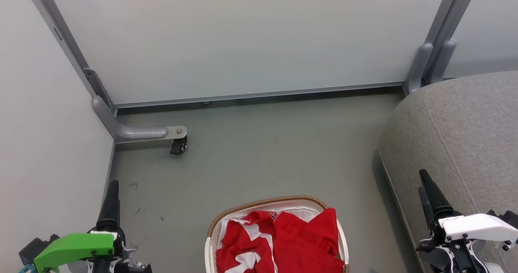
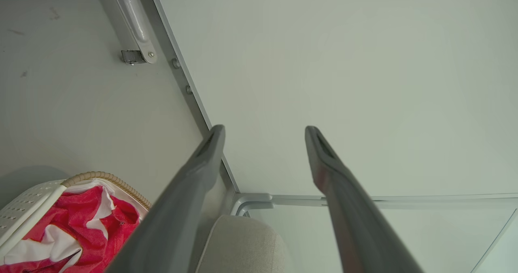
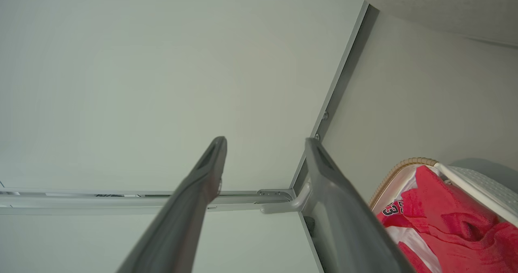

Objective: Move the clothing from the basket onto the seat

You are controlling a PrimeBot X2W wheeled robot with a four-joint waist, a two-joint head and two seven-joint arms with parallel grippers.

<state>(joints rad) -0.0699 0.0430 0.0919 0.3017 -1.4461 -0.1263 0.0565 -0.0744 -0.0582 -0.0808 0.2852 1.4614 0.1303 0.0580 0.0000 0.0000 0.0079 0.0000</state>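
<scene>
Oval basket (image 1: 265, 202) on a smooth grey floor (image 1: 263, 155): brown woven rim, white perforated plastic sides, white fabric liner (image 1: 301, 213) inside. The clothing (image 1: 291, 240) is in the basket, crumpled red fabric with white panels, heaped up to the rim. A dark printed 3 shows in the right wrist view. Seat (image 1: 465, 135) near the basket on the robot's right, big and rounded, grey woven upholstery with a stitched seam.

Left gripper (image 2: 264, 132) is low on the basket's left, apart from it, long dark tapered fingers spread wide, gripping nothing, aimed at a matte white partition panel (image 1: 243, 42). Right gripper (image 3: 265, 143) is on the right, seen against the seat's flank, fingers also spread, gripping nothing; whether it touches the seat, cannot tell. Grey metal frames, a caster foot (image 1: 178, 145) at the left corner.
</scene>
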